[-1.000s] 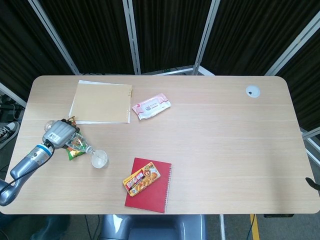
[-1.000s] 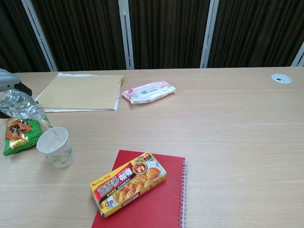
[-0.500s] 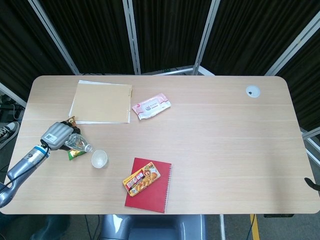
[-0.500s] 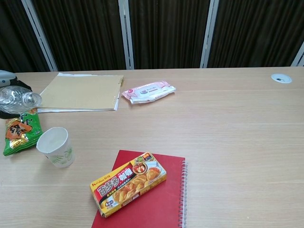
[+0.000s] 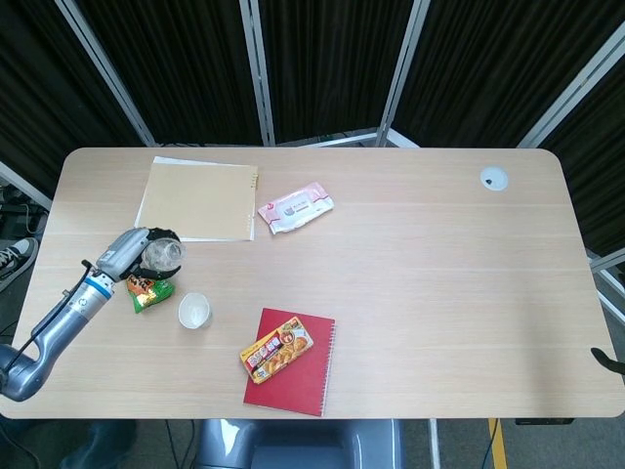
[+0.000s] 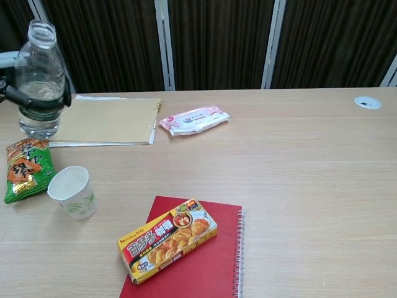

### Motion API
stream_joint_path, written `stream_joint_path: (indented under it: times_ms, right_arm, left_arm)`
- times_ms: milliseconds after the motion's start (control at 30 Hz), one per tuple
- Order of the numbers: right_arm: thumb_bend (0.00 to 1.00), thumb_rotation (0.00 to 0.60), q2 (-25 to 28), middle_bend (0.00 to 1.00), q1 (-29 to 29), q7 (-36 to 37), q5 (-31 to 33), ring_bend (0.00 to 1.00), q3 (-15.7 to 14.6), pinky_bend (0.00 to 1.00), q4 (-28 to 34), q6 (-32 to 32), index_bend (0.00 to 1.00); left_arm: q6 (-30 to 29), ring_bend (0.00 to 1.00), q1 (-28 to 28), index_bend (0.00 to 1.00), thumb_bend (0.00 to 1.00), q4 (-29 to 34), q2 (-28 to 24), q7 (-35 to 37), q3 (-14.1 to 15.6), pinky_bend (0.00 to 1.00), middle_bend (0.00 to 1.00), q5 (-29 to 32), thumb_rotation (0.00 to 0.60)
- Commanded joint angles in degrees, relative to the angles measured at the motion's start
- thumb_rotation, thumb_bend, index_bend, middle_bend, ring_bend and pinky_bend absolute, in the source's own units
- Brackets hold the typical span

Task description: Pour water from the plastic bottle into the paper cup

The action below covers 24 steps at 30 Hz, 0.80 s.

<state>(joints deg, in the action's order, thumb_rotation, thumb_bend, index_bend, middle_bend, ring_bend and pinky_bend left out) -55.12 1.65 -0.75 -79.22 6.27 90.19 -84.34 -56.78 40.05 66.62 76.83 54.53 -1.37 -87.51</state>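
The left hand [image 5: 125, 252], fingers grasping the plastic bottle [image 6: 40, 77], has righted it away from the paper cup [image 6: 72, 192]

My left robot hand [image 5: 125, 251] has a matt grey casing, plastic or metal I cannot tell. The plastic bottle [image 6: 40, 79] is clear and glossy; the paper cup [image 6: 73, 193] matt white. The bench [image 5: 439, 274] is smooth pale wood grain. The snack bag [image 6: 26, 168] and wipes pack [image 6: 193, 120] are shiny film; the notebook [image 6: 205, 267] has a matt red cover
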Motion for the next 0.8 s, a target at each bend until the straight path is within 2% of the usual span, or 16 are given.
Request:
stream_joint_path:
  times_ms: [33,200,333,533,800]
  right_arm:
    - [0.00,0.600,-0.06,0.00,0.09,-0.05,0.06,0.00,0.01,0.00,-0.04,0.15,0.00]
    - [0.00,0.600,-0.26,0.00,0.45,0.07,0.79,0.00,0.01,0.00,-0.56,1.34,0.00]
    - [0.00,0.600,-0.25,0.00,0.48,0.45,0.84,0.00,-0.01,0.00,-0.77,1.50,0.00]
    - [0.00,0.600,0.05,0.00,0.20,0.85,0.18,0.00,-0.17,0.00,-0.45,0.82,0.00]
    - [0.00,0.600,0.27,0.00,0.08,1.70,0.83,0.00,-0.14,0.00,-0.77,1.26,0.00]
  left_arm:
    - [-0.79,0.37,0.98,0.59,0.40,2.69,2.66,3.17,-3.22,0.37,0.49,2.35,0.600]
    - [-0.77,0.38,2.03,0.61,0.38,4.71,9.13,1.71,-6.59,0.37,0.50,5.94,0.600]
    - [0.77,0.39,2.85,0.62,0.36,5.02,14.18,-0.10,-7.68,0.37,0.51,8.22,0.600]
    - [2.58,0.39,4.02,0.62,0.33,1.09,21.59,-0.56,-8.09,0.37,0.51,9.07,0.600]
    - [4.63,0.39,5.01,0.61,0.32,-4.20,26.55,0.23,-8.80,0.37,0.51,9.62,0.600]
